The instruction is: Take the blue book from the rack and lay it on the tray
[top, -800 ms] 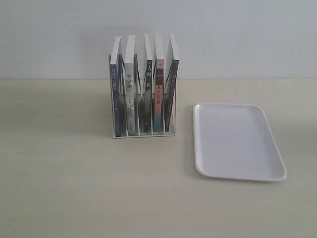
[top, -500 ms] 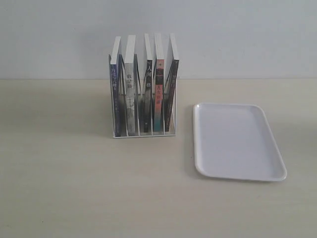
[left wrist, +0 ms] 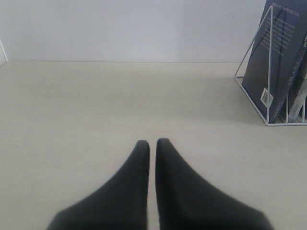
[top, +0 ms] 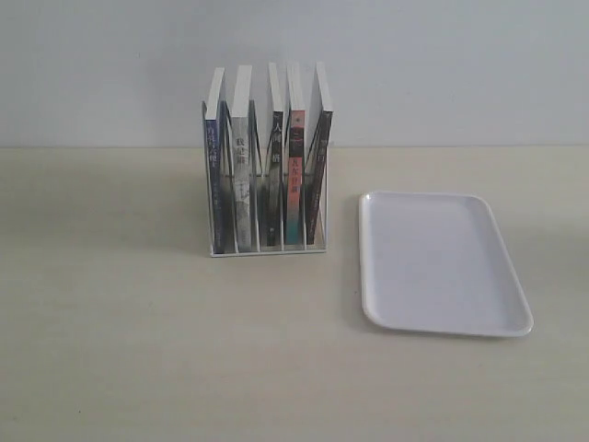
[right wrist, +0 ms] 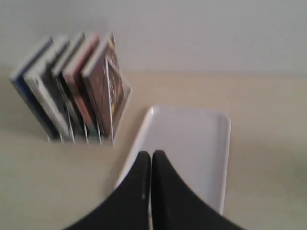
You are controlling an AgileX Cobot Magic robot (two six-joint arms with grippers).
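Far left, left wrist view: left tool [left wrist: 152,141] sits low over the bare bench [left wrist: 72,96]. Jaws are pinched to a hairline gap, gripping nothing. The blue book [left wrist: 283,52] shows its cover behind the end wire of the rack [left wrist: 270,62], off to one side and well apart from the tips.

Exterior view, left of centre: the rack stands upright on the bench with five books spine-out in its slots. Blue book is in the leftmost slot, standing with a slight lean. Then in order: grey-spine book [top: 241,175], black-spine book [top: 273,170], red-and-teal-spine book [top: 294,180], dark book [top: 319,166] in the end slot.

Right of the rack: tray [top: 442,267] lies flat on the bench, near the rack but not touching it.

Right wrist view, blurred: right tool [right wrist: 151,154] has its jaws fully closed and empty, the tips seen against the tray's rim. Rack and books are further off, apart from the tips.
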